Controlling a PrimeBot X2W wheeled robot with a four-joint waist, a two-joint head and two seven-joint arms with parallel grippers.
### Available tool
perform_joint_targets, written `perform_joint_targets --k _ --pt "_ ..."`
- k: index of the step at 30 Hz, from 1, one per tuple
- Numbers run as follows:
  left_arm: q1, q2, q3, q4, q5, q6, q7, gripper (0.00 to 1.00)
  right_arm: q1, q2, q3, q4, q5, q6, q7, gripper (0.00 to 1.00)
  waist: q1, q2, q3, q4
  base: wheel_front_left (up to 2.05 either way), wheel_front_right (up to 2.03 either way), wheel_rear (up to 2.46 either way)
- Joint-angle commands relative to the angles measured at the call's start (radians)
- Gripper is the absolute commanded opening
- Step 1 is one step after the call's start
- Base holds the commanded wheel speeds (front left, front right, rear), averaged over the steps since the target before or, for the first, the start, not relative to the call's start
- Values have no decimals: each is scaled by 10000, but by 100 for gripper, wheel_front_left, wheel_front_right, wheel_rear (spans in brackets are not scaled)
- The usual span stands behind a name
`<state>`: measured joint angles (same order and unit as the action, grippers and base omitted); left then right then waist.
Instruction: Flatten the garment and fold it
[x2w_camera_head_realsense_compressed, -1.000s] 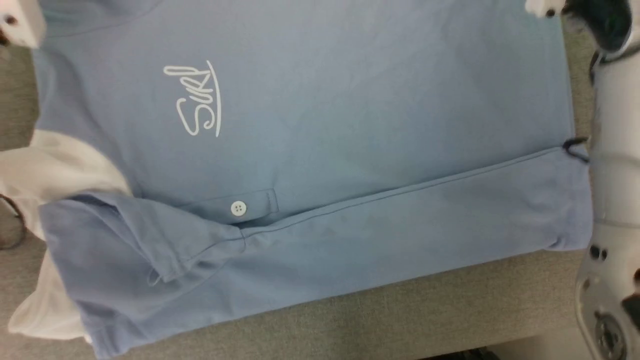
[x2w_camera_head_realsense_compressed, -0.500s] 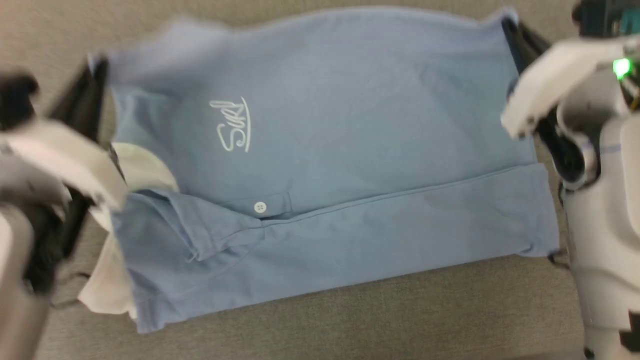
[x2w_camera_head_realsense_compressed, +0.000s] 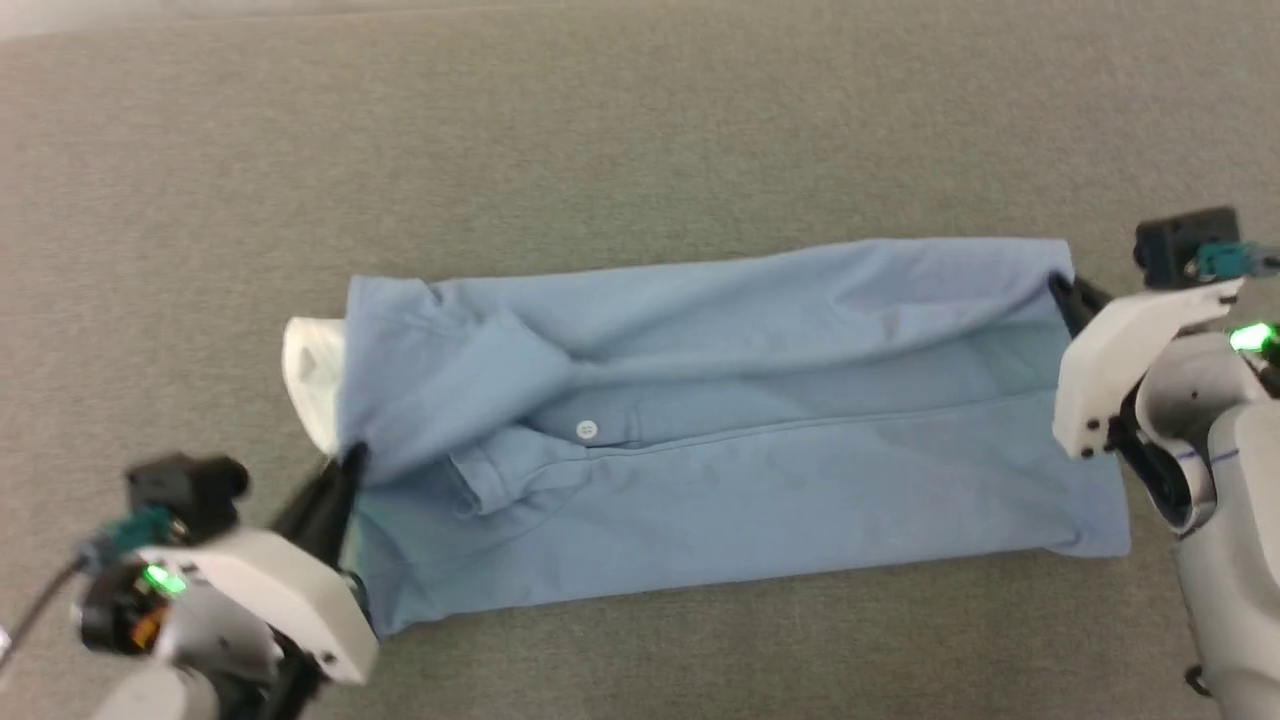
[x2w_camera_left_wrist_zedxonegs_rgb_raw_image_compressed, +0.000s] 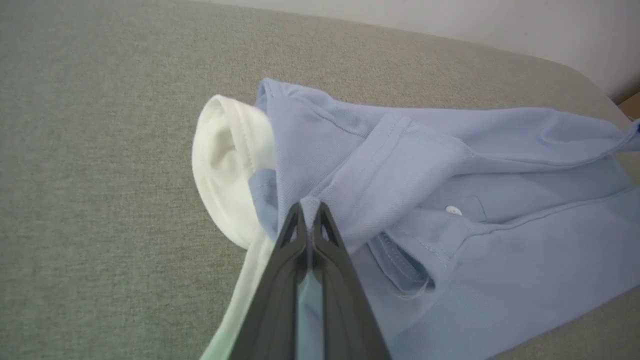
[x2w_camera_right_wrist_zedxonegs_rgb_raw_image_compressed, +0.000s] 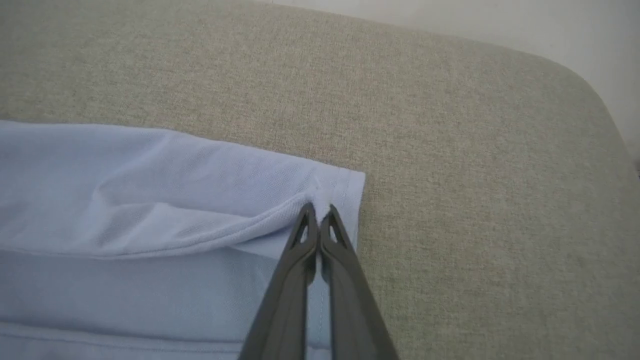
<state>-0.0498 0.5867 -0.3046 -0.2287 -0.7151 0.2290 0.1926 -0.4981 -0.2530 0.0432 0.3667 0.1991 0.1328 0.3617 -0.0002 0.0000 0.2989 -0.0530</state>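
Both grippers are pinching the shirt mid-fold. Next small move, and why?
Probably draw the right gripper toward the near edge, level with the left gripper. Both are shut on the shirt, but the folded flap lies slanted and rumpled, its hem end farther back.

One light blue polo shirt (x2w_camera_head_realsense_compressed: 760, 480) lies on one grey cloth-covered desk (x2w_camera_head_realsense_compressed: 640, 130). The shirt shows one white collar (x2w_camera_head_realsense_compressed: 312, 380), at its 9 o'clock end, and one white button (x2w_camera_head_realsense_compressed: 587, 430) near its middle. Two claws are in the head view: the left claw (x2w_camera_head_realsense_compressed: 350, 462) at 8 o'clock and the right claw (x2w_camera_head_realsense_compressed: 1060, 286) at 3 o'clock. Each has two dark fingers (x2w_camera_left_wrist_zedxonegs_rgb_raw_image_compressed: 280, 280), four in all. Two green lights (x2w_camera_head_realsense_compressed: 157, 578) glow, one on each wrist.
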Motion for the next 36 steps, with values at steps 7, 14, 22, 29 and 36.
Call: perform_joint_targets --k 7,14,22,29,36 --pt "252 -519 -738 1035 -112 -501 -214 0 362 -401 505 688 -316 -21 469 0 2 0 -94 316 0 0 0" --pt "38 -807 -997 2104 -52 -752 -510 23 421 -346 584 1278 -216 -21 674 28 2 0 -258 356 0 0 0" --pt "231 -1176 -872 2228 -72 -753 -1413 100 1217 -102 -109 570 210 -21 823 100 2 0 -899 426 0 0 0" --pt "237 -1436 -529 2158 494 -402 -2953 100 2421 338 -1260 -1060 349 -21 786 100 2 0 -1280 546 0 0 0" --pt "-380 -1888 -55 2519 1556 287 -4377 100 2900 1373 -2596 -2129 132 -21 -307 100 2 0 -1491 694 0 0 0"
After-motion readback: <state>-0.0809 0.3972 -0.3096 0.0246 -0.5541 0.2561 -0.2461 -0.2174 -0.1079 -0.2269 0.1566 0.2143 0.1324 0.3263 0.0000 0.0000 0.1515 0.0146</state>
